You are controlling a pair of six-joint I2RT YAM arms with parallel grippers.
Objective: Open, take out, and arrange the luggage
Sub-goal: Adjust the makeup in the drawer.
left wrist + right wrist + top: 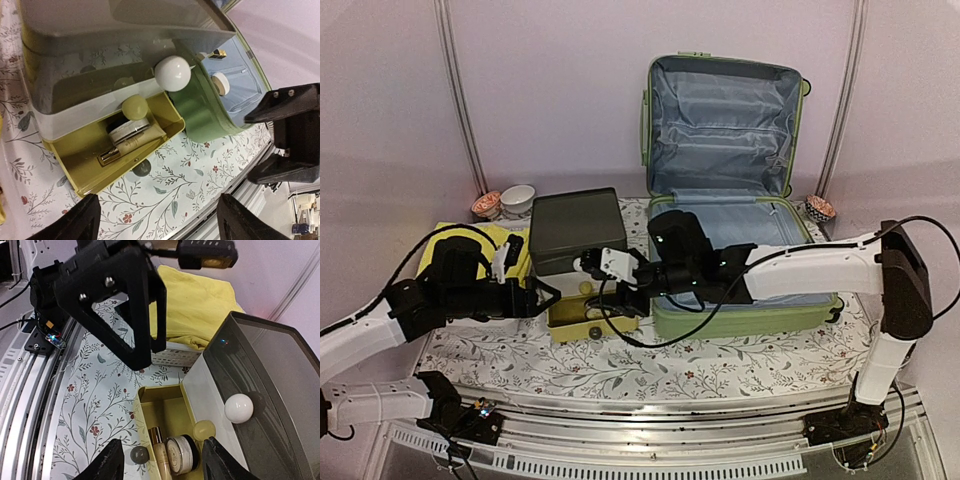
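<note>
The light-green luggage [740,310] lies open at the back right, its lid [720,120] standing against the wall and showing the pale blue lining. In the left wrist view its green corner [200,110] shows, with a white round item [220,83] on the lining. My right gripper [592,268] is open and empty, reaching left over the drawer box; it also shows in the right wrist view [162,465]. My left gripper [548,295] is open and empty beside the box's front; in the left wrist view [160,225] it hangs over the floral cloth.
The dark-lidded drawer box [577,230] stands left of the luggage, its yellow drawer [165,412] pulled open with a gold-capped tube [162,455] and a jar [181,454] inside. A white mesh basket [175,357] with a yellow cloth [195,300] stands at the left. Small bowls [517,198] stand at the back.
</note>
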